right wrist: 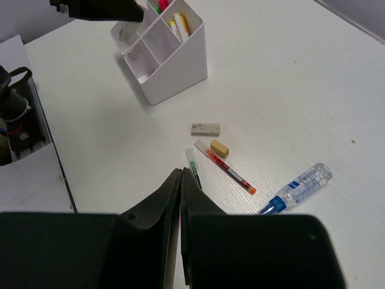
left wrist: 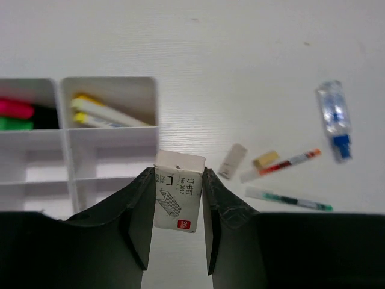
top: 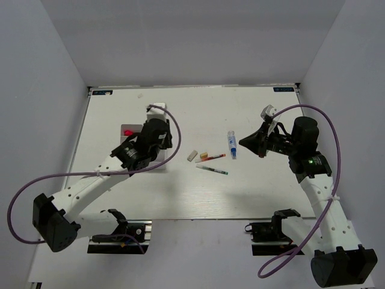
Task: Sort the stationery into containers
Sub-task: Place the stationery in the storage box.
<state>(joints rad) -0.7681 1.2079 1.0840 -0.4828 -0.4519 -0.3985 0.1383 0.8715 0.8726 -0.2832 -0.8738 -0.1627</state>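
My left gripper [left wrist: 178,174] is shut on a small white staple box [left wrist: 177,201] and holds it at the near right edge of the white divided tray [left wrist: 108,150]. In the top view it [top: 161,142] hangs over the tray [top: 124,137]. The tray holds pink [left wrist: 15,108] and green [left wrist: 12,124] highlighters and yellow pens [left wrist: 102,111]. On the table lie a grey eraser [top: 192,156], a yellow eraser [top: 203,155], a red pen [top: 210,158], a green pen [top: 212,170] and a blue-labelled tube [top: 231,144]. My right gripper [right wrist: 182,171] is shut, just right of the tube and above the table.
The tray [right wrist: 174,78] has tall sloped walls. The loose items [right wrist: 219,148] lie in a cluster between the two arms. The table's near edge carries both arm bases and clamps [top: 120,232]. Grey walls close in the left, right and back.
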